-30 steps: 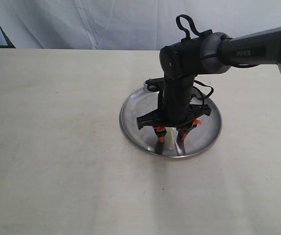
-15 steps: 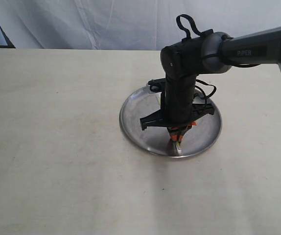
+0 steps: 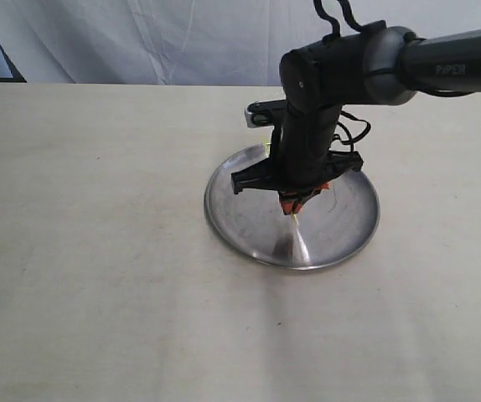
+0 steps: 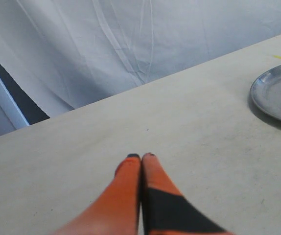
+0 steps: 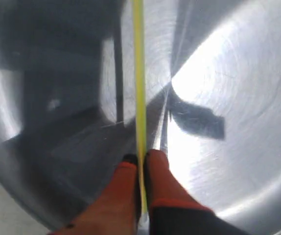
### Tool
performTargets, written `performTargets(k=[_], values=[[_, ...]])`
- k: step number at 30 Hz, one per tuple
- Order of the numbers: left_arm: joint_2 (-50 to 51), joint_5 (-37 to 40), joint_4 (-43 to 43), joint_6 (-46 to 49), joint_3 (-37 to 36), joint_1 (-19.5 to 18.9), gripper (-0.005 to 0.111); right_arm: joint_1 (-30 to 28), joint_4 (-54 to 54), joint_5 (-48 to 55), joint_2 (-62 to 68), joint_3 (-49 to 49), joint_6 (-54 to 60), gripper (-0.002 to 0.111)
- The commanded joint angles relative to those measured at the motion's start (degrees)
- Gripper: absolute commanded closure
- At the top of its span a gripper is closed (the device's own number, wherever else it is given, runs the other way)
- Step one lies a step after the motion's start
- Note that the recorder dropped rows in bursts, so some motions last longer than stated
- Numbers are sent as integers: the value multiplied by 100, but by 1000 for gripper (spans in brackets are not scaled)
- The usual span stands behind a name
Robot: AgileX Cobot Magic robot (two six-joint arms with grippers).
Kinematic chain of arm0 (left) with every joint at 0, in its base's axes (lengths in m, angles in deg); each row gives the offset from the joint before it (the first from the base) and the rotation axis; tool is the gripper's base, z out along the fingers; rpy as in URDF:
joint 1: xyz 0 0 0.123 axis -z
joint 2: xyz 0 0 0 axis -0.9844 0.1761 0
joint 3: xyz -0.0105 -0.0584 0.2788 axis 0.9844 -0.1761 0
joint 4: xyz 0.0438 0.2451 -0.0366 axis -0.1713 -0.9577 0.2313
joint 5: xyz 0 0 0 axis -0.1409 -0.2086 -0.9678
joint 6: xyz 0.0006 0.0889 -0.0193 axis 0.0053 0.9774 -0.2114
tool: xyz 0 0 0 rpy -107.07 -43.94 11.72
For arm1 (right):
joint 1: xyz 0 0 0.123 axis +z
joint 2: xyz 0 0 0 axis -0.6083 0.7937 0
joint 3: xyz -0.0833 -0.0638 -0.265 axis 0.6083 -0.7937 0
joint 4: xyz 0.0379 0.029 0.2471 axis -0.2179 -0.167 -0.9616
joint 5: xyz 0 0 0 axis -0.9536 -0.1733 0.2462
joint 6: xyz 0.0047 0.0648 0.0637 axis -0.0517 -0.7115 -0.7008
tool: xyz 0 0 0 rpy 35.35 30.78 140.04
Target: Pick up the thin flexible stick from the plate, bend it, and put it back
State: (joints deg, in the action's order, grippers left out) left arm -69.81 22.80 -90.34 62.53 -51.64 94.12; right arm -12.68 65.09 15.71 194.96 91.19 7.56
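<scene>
The round silver plate (image 3: 345, 230) lies right of the table's middle. Above it, clear of the dish, my right gripper (image 3: 296, 203) points down, shut on the thin yellow-green stick. In the right wrist view the stick (image 5: 139, 73) runs straight out from between the orange fingertips of the right gripper (image 5: 141, 157) over the shiny plate (image 5: 238, 98). A short yellow end (image 3: 267, 148) shows behind the arm. My left gripper (image 4: 141, 156) is shut and holds nothing, low over bare table, with the plate (image 4: 277, 93) far off. The left arm is outside the exterior view.
A beige table (image 3: 98, 251) spreads wide around the plate. A white cloth backdrop (image 3: 140, 42) hangs behind the far edge. The right arm's black body and cables (image 3: 341, 134) hang over the plate's back half.
The right gripper's fingers closed from open on the stick, then the gripper rose off the plate with the stick held between them.
</scene>
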Motion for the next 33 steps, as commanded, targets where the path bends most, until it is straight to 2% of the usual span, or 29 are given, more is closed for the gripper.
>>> performTargets(k=[1,5,9,11,12,14,19,26,33], values=[[-39,-30,32,-1,-18,23,107,-4,40,-35,-485,22,246,109],[-39,-30,32,-1,-18,23,107,176,-189,-545,-1235,-197,470,109],[-39,-41,-94,16,-18,23,107,456,-330,-1012,-2202,-955,573,109],[-39,-170,-1585,27,-18,23,107,619,-643,-1152,-2769,-1398,770,109],[-39,-252,-2701,27,-18,23,107,735,-759,-1166,-3122,-1712,843,109],[-39,-320,-3729,27,-18,23,107,858,-773,-1208,-3501,-2037,857,109],[-39,-480,-4303,27,-18,23,107,966,-839,-1369,-4196,-2690,857,109],[-39,-1959,-5774,27,89,11,107,966,-937,-1569,-4638,-3196,857,109],[-39,-3168,-5758,40,804,11,107,966,-1331,-1556,-4664,-3242,1256,109]])
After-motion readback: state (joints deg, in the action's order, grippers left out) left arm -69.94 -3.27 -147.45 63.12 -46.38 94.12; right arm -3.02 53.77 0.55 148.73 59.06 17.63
